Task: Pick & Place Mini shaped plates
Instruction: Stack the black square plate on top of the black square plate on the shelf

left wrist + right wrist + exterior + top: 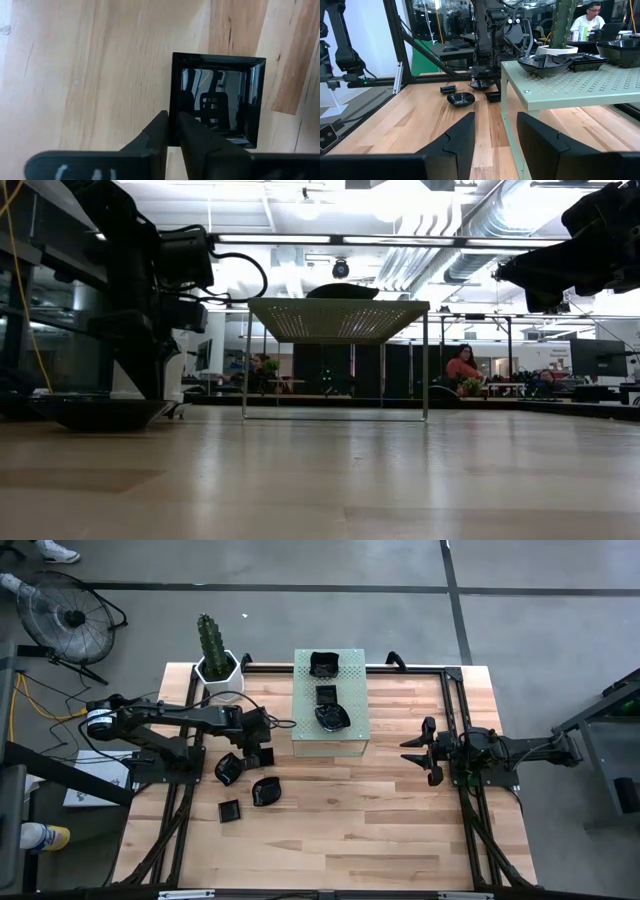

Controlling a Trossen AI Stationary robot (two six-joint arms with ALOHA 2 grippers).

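A small square glossy black plate (220,100) lies flat on the wooden table, just left of the pale green block (352,690). My left gripper (173,117) points steeply down over it (262,748) and is shut on one side of its rim. Three more black plates lie loose on the table nearby (228,769) (265,790) (230,810). Another three sit on top of the green block (324,664) (326,694) (330,716). My right gripper (495,130) waits open at the table's right side (415,748), level and touching nothing. My left gripper pinches the square plate's rim on one side (175,107), close to a corner. One finger (192,132) is inside the dish and the other (157,130) is outside its wall. The fingers come steeply from above. The plate lies flat on the table.
A white hexagonal pot with a cactus (218,668) stands at the table's far left corner. The green block stands on thin legs (243,360) at the far middle. Black frame rails (455,710) run along the table's sides. Bare wood lies toward the near edge (350,840).
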